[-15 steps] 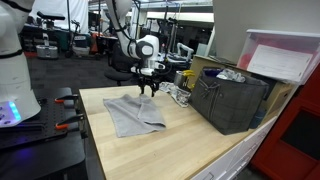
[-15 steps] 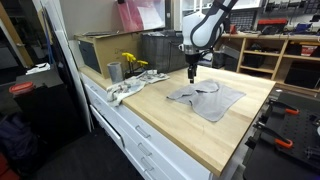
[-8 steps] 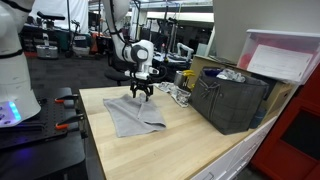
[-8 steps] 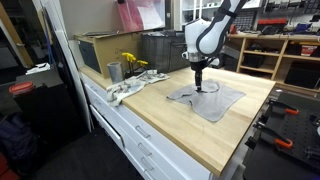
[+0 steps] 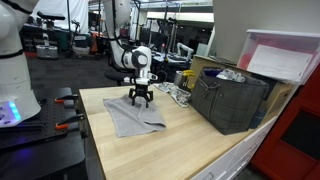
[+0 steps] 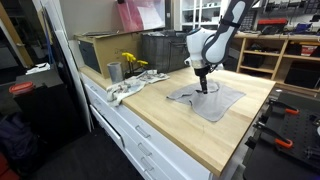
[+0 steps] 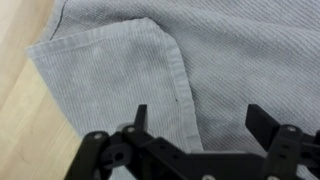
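The gripper (image 5: 141, 100) is hanging low over a grey cloth (image 5: 135, 116). Its two fingers (image 7: 140, 116) are standing wide apart, and nothing is sitting between them. The grey cloth is lying spread out on the wooden table (image 5: 185, 145), close to the middle of it in both exterior views. In the wrist view, a folded corner (image 7: 150, 70) is lying turned over on top of the cloth, just ahead of the fingers. The fingertips may be touching the cloth, but it is too small to tell in the far-off views.

A dark bin (image 5: 232, 102) is standing on the table, well apart from the cloth. In an exterior view a metal cup (image 6: 114, 71) is standing near the table's edge, and a white rag (image 6: 122, 92) is lying just beside it
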Tool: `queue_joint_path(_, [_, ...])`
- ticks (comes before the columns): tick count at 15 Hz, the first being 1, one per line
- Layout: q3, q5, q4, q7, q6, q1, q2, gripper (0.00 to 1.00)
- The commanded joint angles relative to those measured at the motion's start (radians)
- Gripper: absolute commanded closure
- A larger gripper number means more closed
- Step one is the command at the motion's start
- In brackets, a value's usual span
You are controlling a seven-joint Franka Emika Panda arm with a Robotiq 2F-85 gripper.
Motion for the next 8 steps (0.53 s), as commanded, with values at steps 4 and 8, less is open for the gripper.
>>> queue_joint_path(4, [-0.082, -0.091, 0.048, 0.12, 0.06, 0.065, 0.07, 0.0])
queue_joint_path(8, [-0.106, -0.107, 0.093, 0.161, 0.07, 0.08, 0.1, 0.0])
